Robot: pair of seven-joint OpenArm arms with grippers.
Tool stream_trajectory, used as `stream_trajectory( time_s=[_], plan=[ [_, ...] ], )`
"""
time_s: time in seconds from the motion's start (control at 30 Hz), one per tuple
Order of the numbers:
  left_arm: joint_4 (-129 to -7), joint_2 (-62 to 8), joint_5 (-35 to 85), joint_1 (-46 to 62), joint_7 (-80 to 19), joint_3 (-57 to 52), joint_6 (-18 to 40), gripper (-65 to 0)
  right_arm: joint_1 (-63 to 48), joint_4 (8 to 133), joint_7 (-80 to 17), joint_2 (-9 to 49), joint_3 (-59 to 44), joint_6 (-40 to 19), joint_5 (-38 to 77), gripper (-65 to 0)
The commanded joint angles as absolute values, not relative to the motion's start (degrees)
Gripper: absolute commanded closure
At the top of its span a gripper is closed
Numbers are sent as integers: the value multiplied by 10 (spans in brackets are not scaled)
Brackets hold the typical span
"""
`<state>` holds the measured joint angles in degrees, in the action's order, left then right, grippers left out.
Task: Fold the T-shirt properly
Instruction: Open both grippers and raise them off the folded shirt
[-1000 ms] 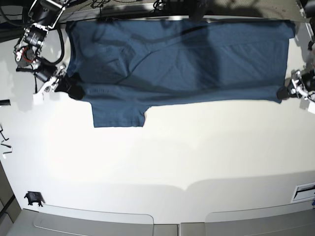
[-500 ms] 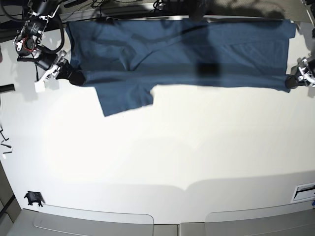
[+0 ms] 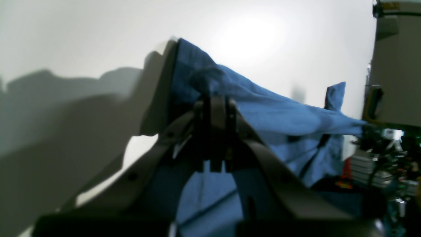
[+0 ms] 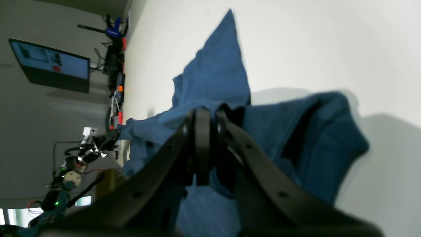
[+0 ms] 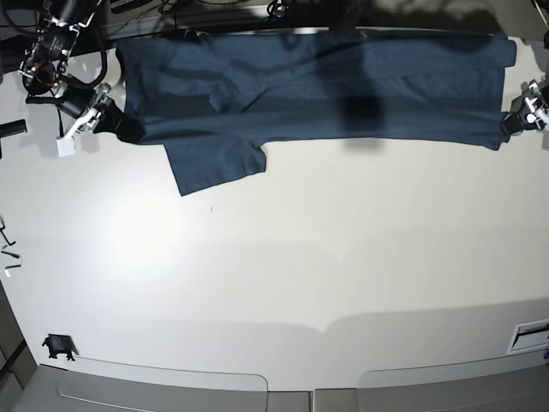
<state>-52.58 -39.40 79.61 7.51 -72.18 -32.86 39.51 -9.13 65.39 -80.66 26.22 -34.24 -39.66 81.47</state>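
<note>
Pinching the T-shirt (image 5: pixel 326 94) at both ends, the right gripper (image 5: pixel 120 129) and left gripper (image 5: pixel 512 122) hold it stretched along the far edge of the white table (image 5: pixel 283 275). One sleeve hangs loose and could bunch up. A screen (image 4: pixel 49 65) glows in the room behind.

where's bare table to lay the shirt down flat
Nearly all of the white table is bare, from the dark navy cotton T-shirt down to the near edge. The far strip is crowded: the shirt is stretched between the right gripper and the left gripper, its sleeve hanging lowest.
</note>
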Motion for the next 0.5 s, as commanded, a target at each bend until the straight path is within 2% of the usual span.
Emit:
stream_trajectory(
  time_s=[0.0, 0.47],
  plan=[
    [-534, -412, 814, 76, -721, -335, 400, 0, -94, 664, -800, 276, -347, -400, 830, 0],
    [-534, -411, 811, 108, -727, -335, 400, 0, -133, 664, -800, 276, -347, -400, 825, 0]
  ],
)
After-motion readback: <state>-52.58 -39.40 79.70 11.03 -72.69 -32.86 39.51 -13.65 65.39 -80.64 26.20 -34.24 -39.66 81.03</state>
